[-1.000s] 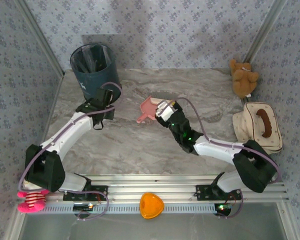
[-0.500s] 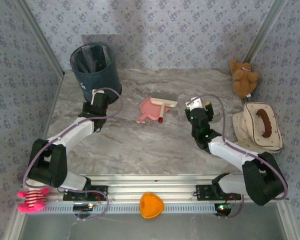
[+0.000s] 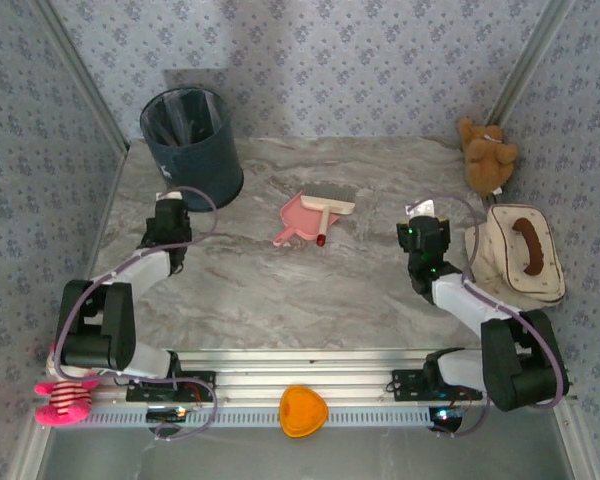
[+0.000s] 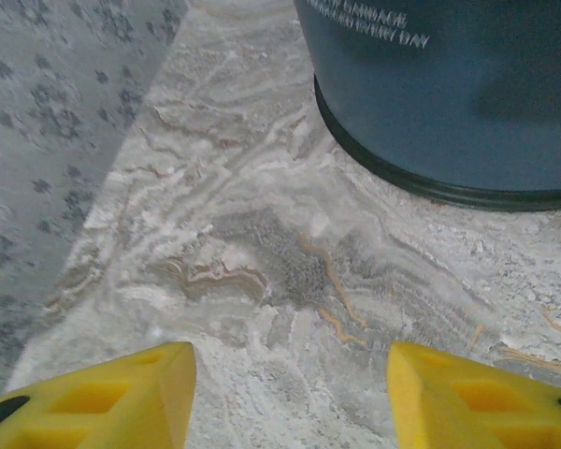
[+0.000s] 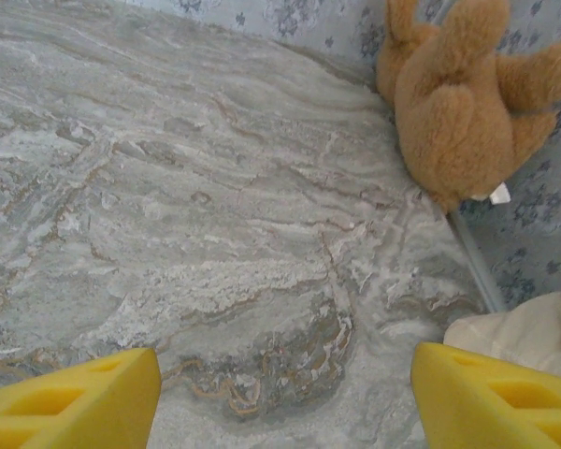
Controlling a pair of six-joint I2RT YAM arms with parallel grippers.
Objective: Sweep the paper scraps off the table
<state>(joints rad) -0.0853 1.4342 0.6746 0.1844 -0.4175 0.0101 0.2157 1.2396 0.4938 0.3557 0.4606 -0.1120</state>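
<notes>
No paper scraps are in view on the marble table (image 3: 280,290). A pink dustpan (image 3: 295,222) lies at mid-table with a small brush (image 3: 330,206) resting across it, and neither gripper touches them. My left gripper (image 3: 167,210) hovers low over the table just below the dark blue bin (image 3: 190,140). In the left wrist view its yellow fingers (image 4: 122,402) stand apart over bare marble, so the left gripper (image 4: 290,402) is open and empty. My right gripper (image 3: 421,222) sits right of the dustpan. The right gripper (image 5: 285,402) is open too, with bare table between its fingers (image 5: 75,402).
The bin (image 4: 449,94) rises close ahead of the left gripper, with the patterned wall (image 4: 37,140) to its left. A brown teddy bear (image 5: 467,94) and a cream bag (image 3: 515,255) lie at the right edge. An orange heart dish (image 3: 302,410) and a pink striped toy (image 3: 65,400) sit by the near rail.
The right gripper has pulled away from the dustpan and brush, moving right and nearer. The left gripper has drawn back from the bin toward the left edge, and its jaws have widened.
</notes>
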